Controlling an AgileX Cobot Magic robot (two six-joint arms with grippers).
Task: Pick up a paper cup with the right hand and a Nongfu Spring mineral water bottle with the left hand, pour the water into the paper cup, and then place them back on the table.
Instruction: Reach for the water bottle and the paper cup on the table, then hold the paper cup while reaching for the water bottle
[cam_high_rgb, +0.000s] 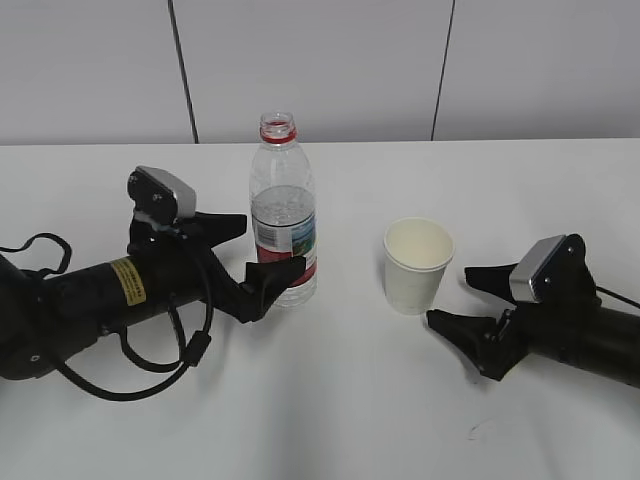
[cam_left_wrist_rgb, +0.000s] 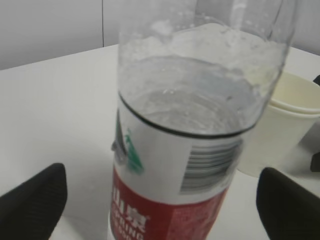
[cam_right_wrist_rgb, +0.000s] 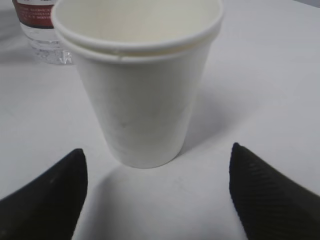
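- The Nongfu Spring mineral water bottle (cam_high_rgb: 283, 210) stands upright and uncapped on the white table (cam_high_rgb: 330, 420), taken here as the landmark for the scene.
- The left hand (cam_high_rgb: 264, 254) is held a little above the table to the bottle's left, its jaws spread wide on either side of the bottle's lower body; one finger reaches behind the bottle's left side and the other sits in front of its base (whether either pad touches the plastic cannot be told).
- In the left wrist view the bottle (cam_left_wrist_rgb: 192, 130) fills the middle of the frame, with clear gaps between it and both black fingertips (cam_left_wrist_rgb: 35, 202) at the bottom corners: the claw is released and grips nothing.
- The water (cam_high_rgb: 283, 212) fills the bottle to just above the red-and-white label.
- The paper cup (cam_high_rgb: 417, 265) stands upright to the bottle's right, apart from it, open mouth up (its inside looks pale; any liquid cannot be made out).
- The right hand (cam_high_rgb: 455, 297) rests farther from the bottle, beyond the cup, jaws spread and pointing at the cup's lower side.
- In the right wrist view the cup (cam_right_wrist_rgb: 137, 82) stands ahead of and between the two fingertips (cam_right_wrist_rgb: 47, 200), untouched; this claw too is released.
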